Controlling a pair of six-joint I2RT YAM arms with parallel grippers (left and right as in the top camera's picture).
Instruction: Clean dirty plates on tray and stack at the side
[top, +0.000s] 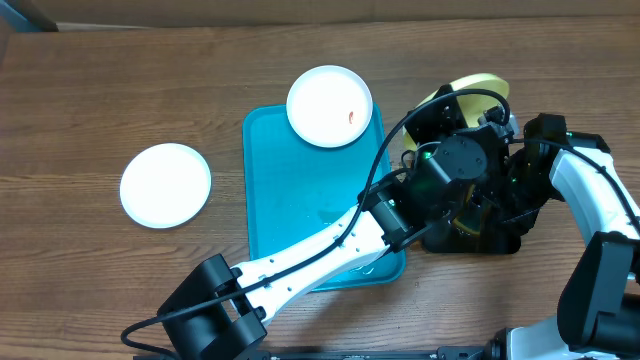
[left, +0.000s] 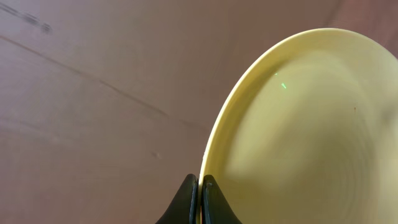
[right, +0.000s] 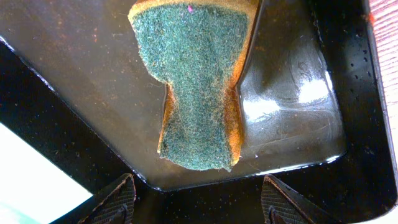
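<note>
Fingers (left: 188, 198) of left gripper (left: 199, 193): pinched together on the rim of the yellow-green plate (left: 311, 124), nothing but the thin edge between them.
Yellow-green plate: its face fills the 3 o'clock half of the left wrist view, with a plain pinkish-brown surface at 9 o'clock; from overhead only an arc of it (top: 478, 82) shows past the arms, at 2 o'clock from the turquoise tray (top: 300, 200).
Fingers (right: 118, 200) of right gripper (right: 199, 190): spread well apart, holding nothing.
Sponge (right: 196, 81): at 12 o'clock from the right fingertips, green scouring face up, orange body showing at its edges, lying in the wet black tray (right: 292, 93) and clear of both fingers.
Black tray: at 3 o'clock from the turquoise tray, just beside it.
Smeared white plate (top: 329, 105): over the turquoise tray's 12 o'clock rim, a red-orange mark at its 4 o'clock.
Second white plate (top: 165, 185): on the table (top: 100, 90) at 9 o'clock from the turquoise tray, apart from it.
</note>
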